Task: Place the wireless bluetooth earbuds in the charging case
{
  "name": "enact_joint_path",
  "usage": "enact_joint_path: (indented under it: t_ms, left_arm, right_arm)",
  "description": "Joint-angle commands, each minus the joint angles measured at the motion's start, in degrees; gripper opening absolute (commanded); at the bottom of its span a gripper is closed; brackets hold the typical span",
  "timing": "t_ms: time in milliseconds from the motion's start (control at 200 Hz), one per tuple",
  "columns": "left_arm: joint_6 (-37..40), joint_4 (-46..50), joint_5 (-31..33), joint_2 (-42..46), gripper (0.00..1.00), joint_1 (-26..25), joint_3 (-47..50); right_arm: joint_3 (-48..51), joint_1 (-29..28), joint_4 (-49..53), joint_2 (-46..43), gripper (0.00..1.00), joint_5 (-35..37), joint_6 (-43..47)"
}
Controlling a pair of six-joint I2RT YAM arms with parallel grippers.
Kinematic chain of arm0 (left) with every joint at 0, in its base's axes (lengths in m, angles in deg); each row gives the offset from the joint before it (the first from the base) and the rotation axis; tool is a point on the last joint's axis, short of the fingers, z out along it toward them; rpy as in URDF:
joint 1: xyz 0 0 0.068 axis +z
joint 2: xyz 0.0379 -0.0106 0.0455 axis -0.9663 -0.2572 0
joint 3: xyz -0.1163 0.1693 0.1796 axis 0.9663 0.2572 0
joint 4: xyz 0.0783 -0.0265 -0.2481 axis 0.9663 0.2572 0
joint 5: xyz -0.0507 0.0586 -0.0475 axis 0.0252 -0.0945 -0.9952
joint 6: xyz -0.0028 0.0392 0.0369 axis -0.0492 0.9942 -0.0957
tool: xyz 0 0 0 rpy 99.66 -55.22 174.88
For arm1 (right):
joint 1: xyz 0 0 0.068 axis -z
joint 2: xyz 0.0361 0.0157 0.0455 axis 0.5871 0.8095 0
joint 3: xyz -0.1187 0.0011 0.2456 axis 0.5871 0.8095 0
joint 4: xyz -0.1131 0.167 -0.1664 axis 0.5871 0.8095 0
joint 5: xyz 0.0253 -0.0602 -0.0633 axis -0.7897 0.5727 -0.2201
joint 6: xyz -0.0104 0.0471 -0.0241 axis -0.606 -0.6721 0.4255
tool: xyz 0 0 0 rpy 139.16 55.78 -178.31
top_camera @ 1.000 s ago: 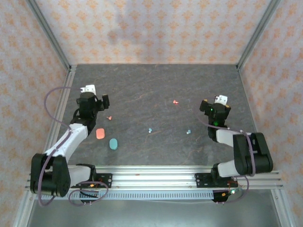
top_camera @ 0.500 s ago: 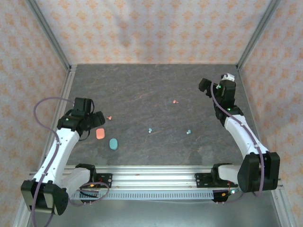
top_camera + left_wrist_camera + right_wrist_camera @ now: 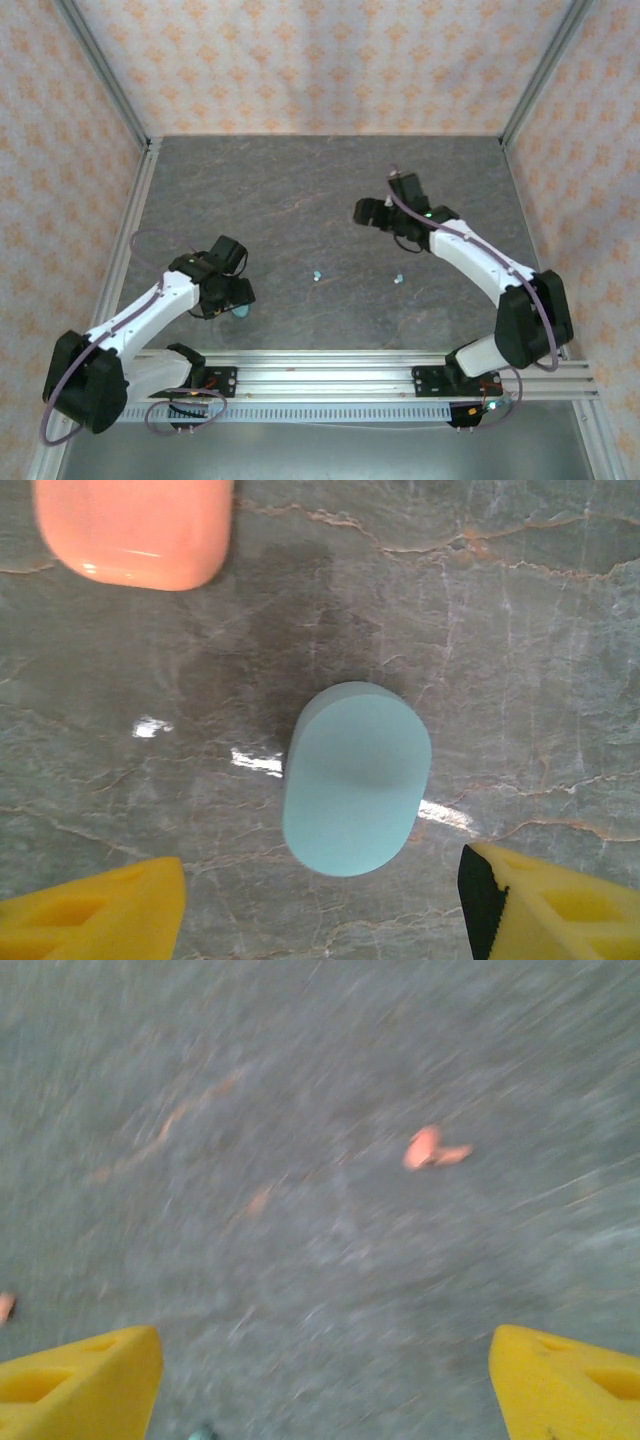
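Jaws of the left gripper (image 3: 322, 908) are partly open and hold nothing. Their two yellow tips stand one at each side of the light blue case (image 3: 357, 778) and do not touch it. This case shows a smooth closed top and lies flat on the counter (image 3: 300, 180), which is dark grey with stone veins. Near it, at the upper left corner of the left wrist view, lies the salmon-pink case (image 3: 135, 528), also closed; the two cases are apart.

Jaws of the right gripper (image 3: 322, 1385) are wide open and empty. The right wrist view is blurred, but one salmon-pink earbud (image 3: 435, 1148) shows on the counter ahead of the tips, nearer to the right one. A second pink speck (image 3: 5, 1306) sits at the left edge of that view.

From the top camera, two light blue earbuds (image 3: 317, 273) lie in the middle of the counter, between both arms and well apart from the cases. The second one (image 3: 397, 279) is to the right of the first.
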Motion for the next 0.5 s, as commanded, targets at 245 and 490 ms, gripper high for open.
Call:
enact_joint_path:
  t_ms: [245,490]
  left_arm:
    - [1.9,-9.8,2.1,-8.4,0.72,-1.8,1.4]
    - [4.0,-14.4,1.4,-12.7,0.62,-2.3,3.8]
  right_arm:
    - [-6.9,-4.5,7.1,7.4,0.84,-5.3,-1.7]
    - [-6.5,-4.4,7.0,8.0,0.81,-7.0,-2.3]
